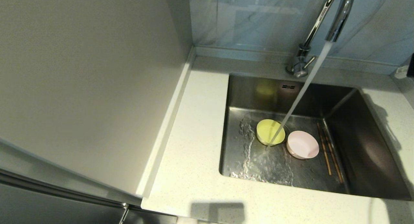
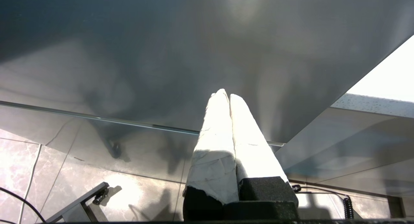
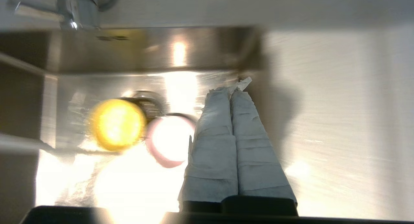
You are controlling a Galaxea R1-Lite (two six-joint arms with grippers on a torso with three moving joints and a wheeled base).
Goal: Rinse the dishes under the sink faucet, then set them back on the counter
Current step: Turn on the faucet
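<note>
Water running from faucet [image 1: 336,20]; stream landing on sink [image 1: 362,152] floor just at the 6 o'clock edge of yellow-green bowl [image 1: 270,132], spreading toward the near wall. Rinsing judged barely under way: no dish lifted, none held under the stream, none returned to bench [image 1: 194,146].

Contents of sink, head view:
- Yellow-green bowl near basin centre, appearing upright, over or just beside the drain.
- Pink bowl [image 1: 302,144] at 4 o'clock of the yellow-green one, just beside it, contact not determinable.
- Chopsticks [image 1: 330,149] at 3 o'clock of pink bowl, lying side by side on the floor along the right wall.
- Nothing visible inside either bowl.

Left gripper [image 2: 225,96]: parked below bench level, facing a dark cabinet front; jaws pressed together, holding nothing.

Right gripper [image 3: 232,91]: above the sink's right portion, pink bowl [image 3: 168,140] and yellow-green bowl [image 3: 117,124] ahead of it; jaws closed tip to tip, empty. Not seen in head view.

Remaining: grasp, rinse and return of both bowls and the chopsticks; tap shut-off likely.
</note>
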